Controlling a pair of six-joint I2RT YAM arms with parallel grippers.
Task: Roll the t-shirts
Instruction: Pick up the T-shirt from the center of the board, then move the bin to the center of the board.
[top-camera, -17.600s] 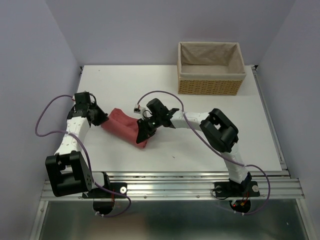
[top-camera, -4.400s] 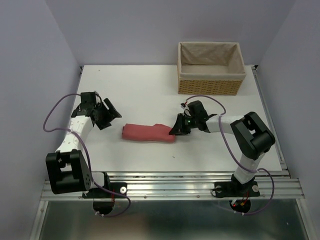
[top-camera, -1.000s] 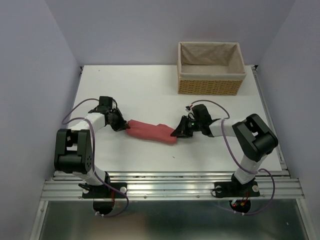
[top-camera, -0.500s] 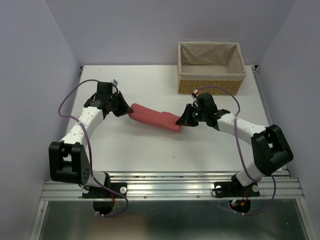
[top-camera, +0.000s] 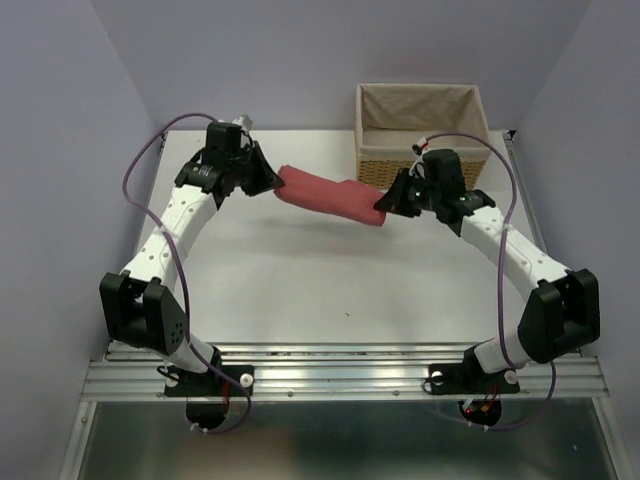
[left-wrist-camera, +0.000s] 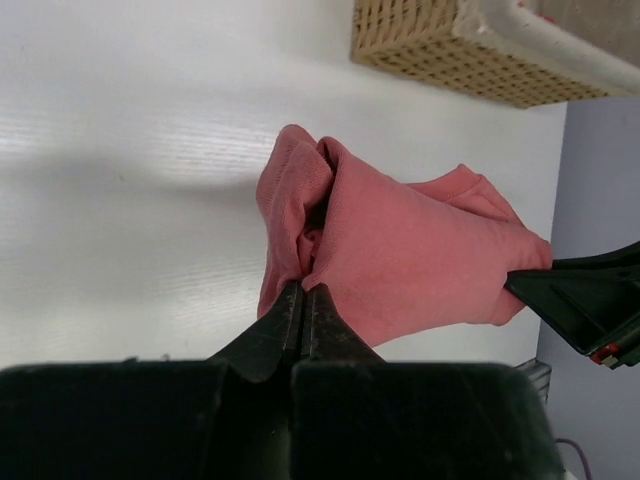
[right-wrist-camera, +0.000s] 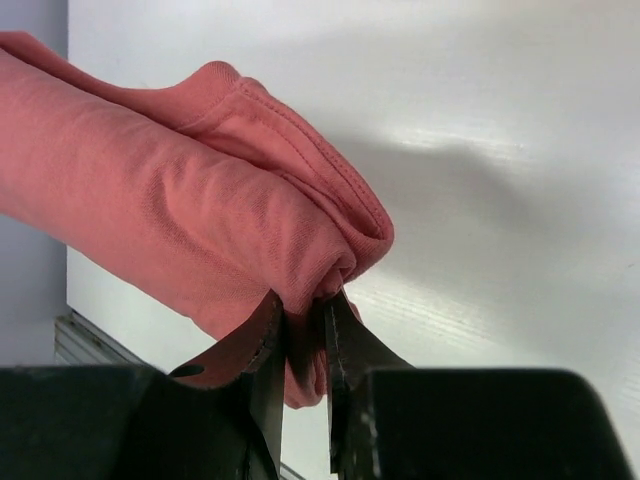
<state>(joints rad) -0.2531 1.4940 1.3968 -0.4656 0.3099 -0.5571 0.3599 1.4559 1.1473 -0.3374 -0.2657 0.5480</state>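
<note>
The salmon-red t-shirt (top-camera: 330, 195) is rolled into a long tube and hangs in the air between both grippers, above the far part of the table. My left gripper (top-camera: 270, 182) is shut on its left end; the left wrist view shows the closed jaws pinching the cloth (left-wrist-camera: 400, 260). My right gripper (top-camera: 385, 203) is shut on its right end; the right wrist view shows cloth (right-wrist-camera: 180, 200) squeezed between the fingers (right-wrist-camera: 345, 335). The roll's right end lies just in front of the wicker basket.
The tan cloth-lined wicker basket (top-camera: 423, 170) stands at the far right of the white table (top-camera: 300, 280), close behind my right gripper, and also shows in the left wrist view (left-wrist-camera: 440, 50). Purple cables loop off both arms.
Both grippers have lifted the rolled t-shirt off the table and carried it up and toward the far right, close to the basket. Both stayed shut on its ends.
</note>
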